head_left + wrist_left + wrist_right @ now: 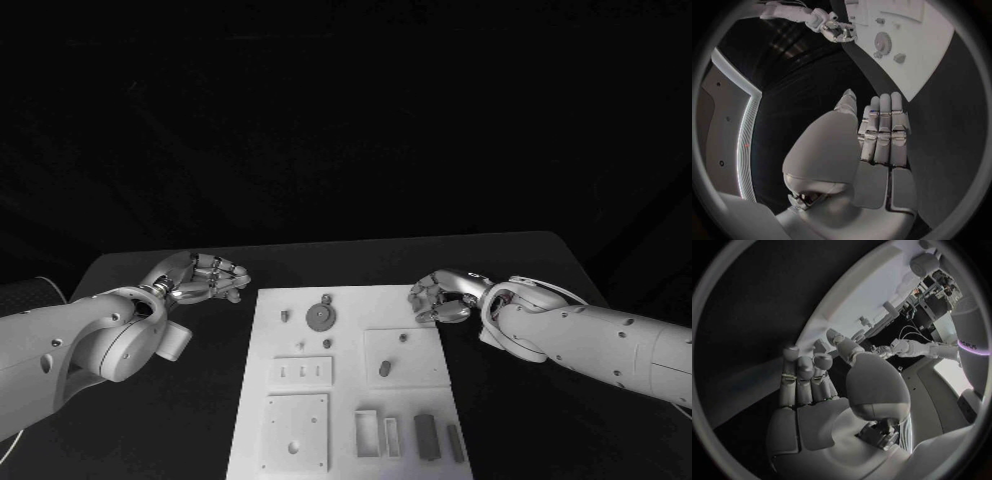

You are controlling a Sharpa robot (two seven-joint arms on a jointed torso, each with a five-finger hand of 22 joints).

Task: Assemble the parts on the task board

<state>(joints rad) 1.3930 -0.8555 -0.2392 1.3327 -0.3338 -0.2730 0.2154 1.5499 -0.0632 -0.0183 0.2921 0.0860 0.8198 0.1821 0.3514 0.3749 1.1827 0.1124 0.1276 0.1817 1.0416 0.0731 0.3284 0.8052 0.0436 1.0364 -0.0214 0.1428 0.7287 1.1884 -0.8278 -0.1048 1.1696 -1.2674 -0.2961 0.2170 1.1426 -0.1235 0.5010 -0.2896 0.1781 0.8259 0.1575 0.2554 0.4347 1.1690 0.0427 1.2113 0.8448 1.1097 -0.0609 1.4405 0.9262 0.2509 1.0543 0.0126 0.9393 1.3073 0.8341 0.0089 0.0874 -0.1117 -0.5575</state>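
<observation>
The white task board (346,300) lies in the middle of the black table, and it also appears in the wrist views (932,60) (856,297). On it are a grey gear (320,318) (882,42), a small oval piece (385,368), a plate with three slots (303,372), a square plate (296,428) and several upright blocks (426,434) near the front. My left hand (202,276) (879,142) hovers off the board's far left corner, fingers partly curled, holding nothing. My right hand (444,298) (811,390) sits at the board's right edge, fingers loosely curled and empty.
Black table surface (173,400) runs along both sides of the board and beyond its far edge. My left forearm (72,350) and right forearm (591,340) lie low over the table on either side.
</observation>
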